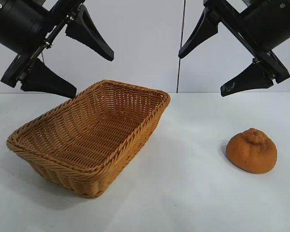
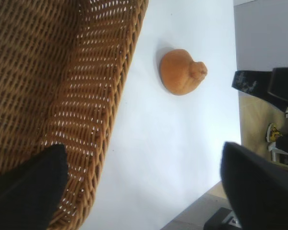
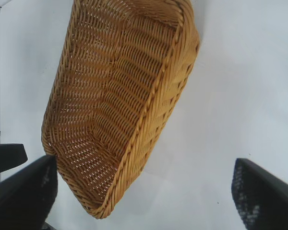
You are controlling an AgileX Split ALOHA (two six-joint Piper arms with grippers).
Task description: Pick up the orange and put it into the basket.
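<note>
I get bright, even light from overhead, with no harsh glare on the white counter (image 1: 193, 193). From the exterior view the basket (image 1: 92, 137) throws a soft grey shadow along its near base, and the orange (image 1: 252, 151) sits on only a faint one, so the light looks diffuse. Both are sharp there. The black fingers (image 1: 89, 34) of the left hand read as near silhouettes with little surface detail.

In the left wrist view light passes through the basket weave (image 2: 81, 120) as bright flecks, and the near fingers (image 2: 257, 187) are soft and out of focus. The right wrist view is washed pale, its near fingertips (image 3: 24, 194) blurred too.
</note>
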